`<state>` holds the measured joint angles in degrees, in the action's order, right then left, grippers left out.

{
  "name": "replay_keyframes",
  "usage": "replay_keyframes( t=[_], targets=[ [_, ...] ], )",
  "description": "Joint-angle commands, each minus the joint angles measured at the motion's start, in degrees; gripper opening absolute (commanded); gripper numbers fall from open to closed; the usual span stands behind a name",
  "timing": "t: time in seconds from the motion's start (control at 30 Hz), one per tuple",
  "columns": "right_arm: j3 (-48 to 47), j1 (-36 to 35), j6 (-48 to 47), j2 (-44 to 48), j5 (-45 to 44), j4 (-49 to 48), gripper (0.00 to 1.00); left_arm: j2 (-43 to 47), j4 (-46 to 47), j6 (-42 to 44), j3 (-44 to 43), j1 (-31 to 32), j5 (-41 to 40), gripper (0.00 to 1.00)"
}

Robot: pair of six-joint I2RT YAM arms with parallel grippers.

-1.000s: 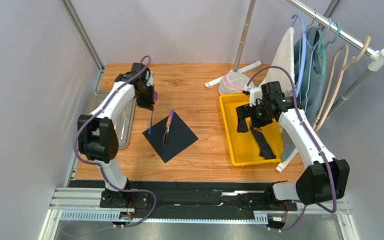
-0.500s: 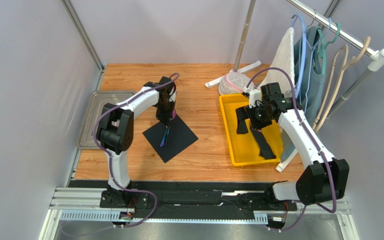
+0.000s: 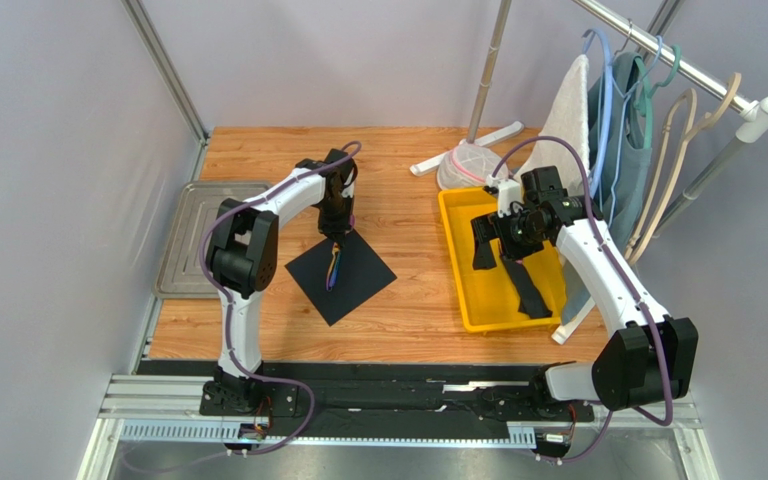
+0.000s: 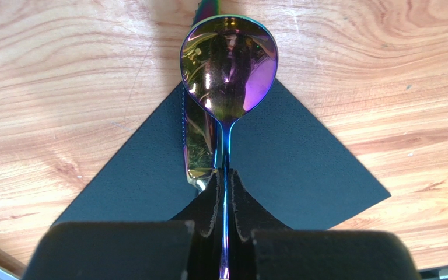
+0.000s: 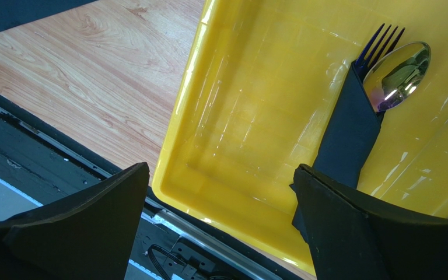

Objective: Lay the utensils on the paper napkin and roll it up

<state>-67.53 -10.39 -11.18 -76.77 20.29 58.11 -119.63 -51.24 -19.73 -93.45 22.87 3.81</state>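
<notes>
The black paper napkin (image 3: 356, 280) lies as a diamond on the wooden table and also shows in the left wrist view (image 4: 302, 157). My left gripper (image 3: 337, 226) (image 4: 224, 176) is shut on the thin handle of an iridescent purple spoon (image 4: 229, 70). The spoon's bowl reaches past the napkin's far corner, over the wood. A gold-purple serrated utensil (image 4: 199, 146) lies on the napkin just left of the spoon; both show as a thin streak from above (image 3: 333, 270). My right gripper (image 3: 486, 245) (image 5: 220, 169) is open and empty above the yellow tray.
The yellow tray (image 3: 456, 262) (image 5: 209, 105) holds a rolled black napkin bundle (image 5: 349, 128) with a fork and spoon in it. A metal tray (image 3: 183, 240) sits at the left edge. A white mesh item (image 3: 463, 165) and a clothes rack with hangers (image 3: 648, 110) stand at the back right.
My left gripper carried the spoon from beside the metal tray rightward to the napkin's far corner, next to the utensil lying there. The right arm has not moved.
</notes>
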Motion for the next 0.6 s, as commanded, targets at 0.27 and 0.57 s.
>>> replay_keyframes(
  t=[0.27, 0.57],
  targets=[
    [-0.1, -0.2, -0.9, 0.3, 1.2, -0.9, 1.00, -1.6, -0.8, -2.4, -2.0, 0.5, -0.7, 0.06],
    [-0.1, -0.2, -0.9, 0.5, 1.2, -0.8, 1.00, -1.6, -1.5, -2.9, -2.6, 0.5, -1.3, 0.13]
  ],
)
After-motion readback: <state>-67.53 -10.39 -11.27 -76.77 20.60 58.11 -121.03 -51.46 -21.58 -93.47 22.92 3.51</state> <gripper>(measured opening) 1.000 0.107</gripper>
